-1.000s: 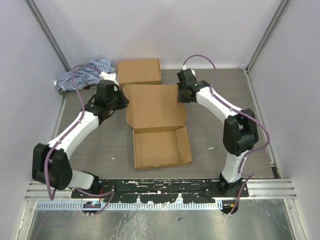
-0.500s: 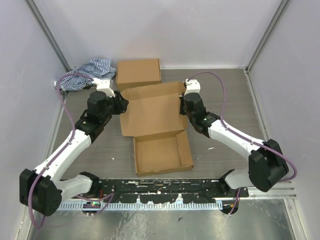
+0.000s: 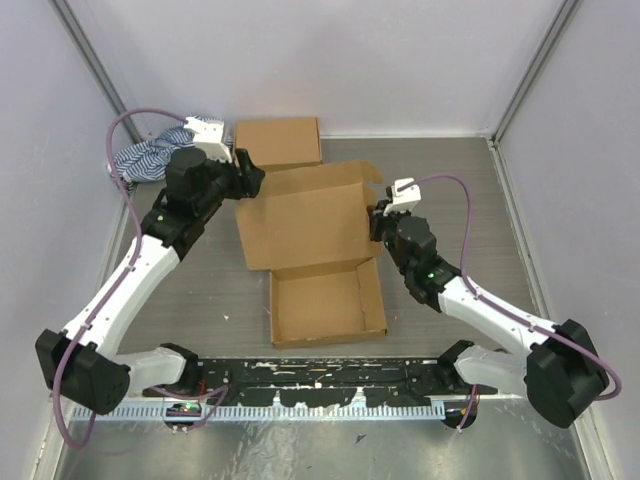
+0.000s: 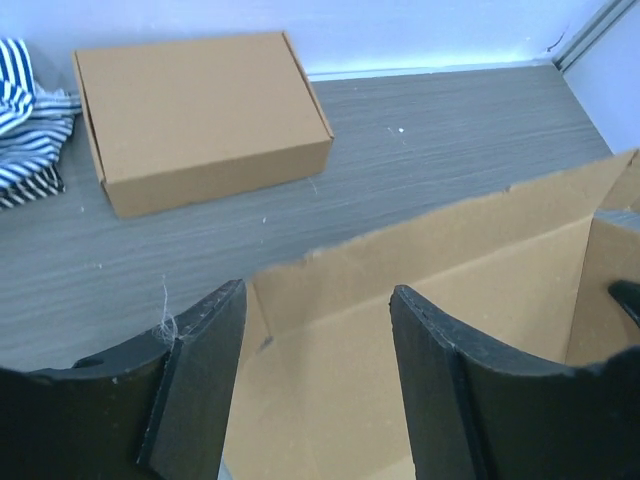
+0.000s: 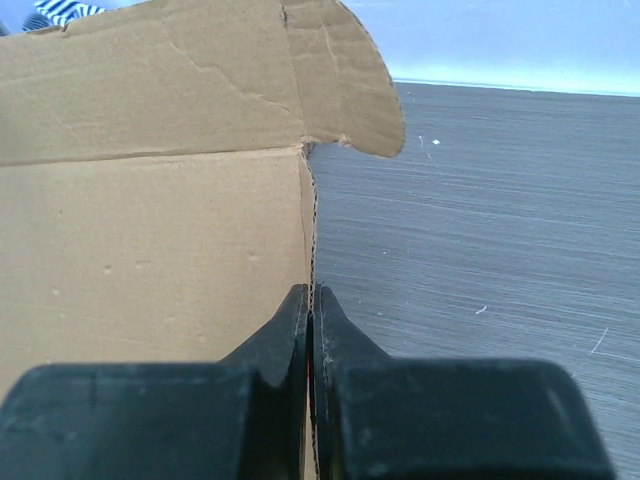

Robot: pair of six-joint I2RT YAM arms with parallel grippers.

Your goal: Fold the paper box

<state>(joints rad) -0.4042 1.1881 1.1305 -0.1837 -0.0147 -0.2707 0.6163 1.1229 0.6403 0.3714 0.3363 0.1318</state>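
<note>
The paper box (image 3: 325, 300) lies open mid-table, a brown cardboard tray with its lid (image 3: 305, 215) raised and leaning back. My left gripper (image 3: 245, 180) stands open at the lid's far left corner. In the left wrist view its fingers (image 4: 200, 380) are both on the near side of the lid's top edge (image 4: 440, 235) without pinching it. My right gripper (image 3: 378, 222) is shut on the lid's right side flap. The right wrist view shows that gripper (image 5: 311, 297) clamped on the thin cardboard edge (image 5: 310, 200), with a rounded tab (image 5: 350, 90) above.
A second, closed cardboard box (image 3: 277, 142) lies flat at the back, also in the left wrist view (image 4: 200, 115). A blue striped cloth (image 3: 150, 155) is bunched in the far left corner. White walls enclose the table on three sides.
My left gripper has opened and let go of the lid's left corner, moving up. My right gripper has pulled nearer while gripping the flap. The lid now stands more upright.
</note>
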